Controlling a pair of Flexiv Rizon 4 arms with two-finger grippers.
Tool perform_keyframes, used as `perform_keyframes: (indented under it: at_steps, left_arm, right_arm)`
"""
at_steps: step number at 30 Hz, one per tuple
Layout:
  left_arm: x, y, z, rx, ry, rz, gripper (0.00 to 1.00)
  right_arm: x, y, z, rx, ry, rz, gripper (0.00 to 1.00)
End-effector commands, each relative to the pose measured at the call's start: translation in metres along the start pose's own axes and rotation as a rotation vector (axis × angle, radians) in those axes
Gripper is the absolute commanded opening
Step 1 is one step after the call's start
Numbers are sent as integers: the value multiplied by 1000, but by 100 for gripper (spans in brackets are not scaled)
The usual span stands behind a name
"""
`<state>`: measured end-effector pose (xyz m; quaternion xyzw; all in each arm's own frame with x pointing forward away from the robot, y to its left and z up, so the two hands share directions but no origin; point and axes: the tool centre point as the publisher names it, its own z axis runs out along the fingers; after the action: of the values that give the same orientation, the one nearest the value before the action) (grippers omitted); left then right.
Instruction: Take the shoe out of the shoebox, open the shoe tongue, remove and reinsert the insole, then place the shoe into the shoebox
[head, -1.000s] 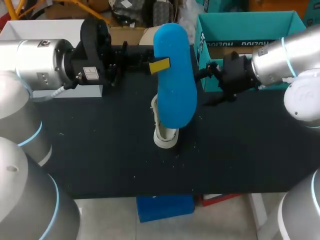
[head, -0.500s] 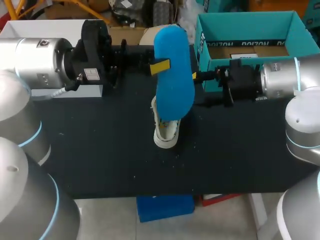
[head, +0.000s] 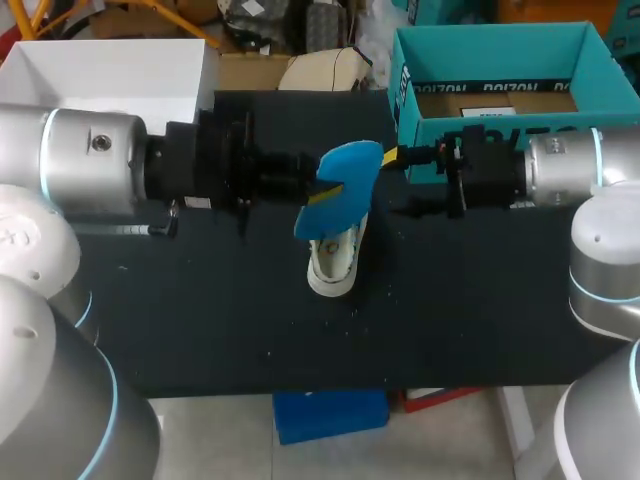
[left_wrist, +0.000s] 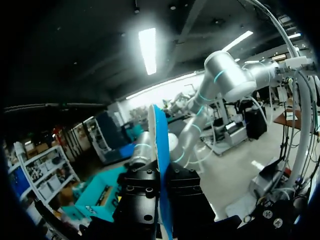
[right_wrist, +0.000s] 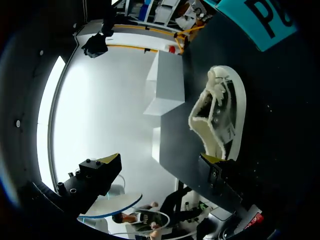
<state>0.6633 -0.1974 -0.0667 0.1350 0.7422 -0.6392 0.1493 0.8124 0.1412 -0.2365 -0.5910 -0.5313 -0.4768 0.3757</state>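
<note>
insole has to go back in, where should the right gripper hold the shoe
Probably the shoe by its collar rim, right gripper coming from its own side: the opening faces up with a thin rim to straddle, and the insole covers the far end.

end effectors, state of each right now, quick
Left end effector: shut on the blue insole.
Right end effector: open, holding nothing.

Workspace: 1 dark table.
From the head view I see its matte black top running from side to side, with a few pale specks scattered near the middle and toward the front edge; the right wrist view shows the same black surface.
</note>
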Motion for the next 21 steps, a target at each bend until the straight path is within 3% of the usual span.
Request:
perform_keyframes:
  at_steps: [1, 12, 14, 21]
  left_arm:
    - [7, -7, 2, -239, -151, 355, 0]
    - [7, -7, 2, -239, -151, 355, 0]
    - [23, -3, 8, -172, -124, 463, 0]
    - [59, 44, 9, -62, -39, 626, 0]
  right_arm:
    - [0, 0, 1, -2, 0, 0, 100]
    - [0, 0, 1, -2, 0, 0, 100]
    - [0, 0, 1, -2, 0, 0, 100]
    - [0, 0, 1, -2, 0, 0, 100]
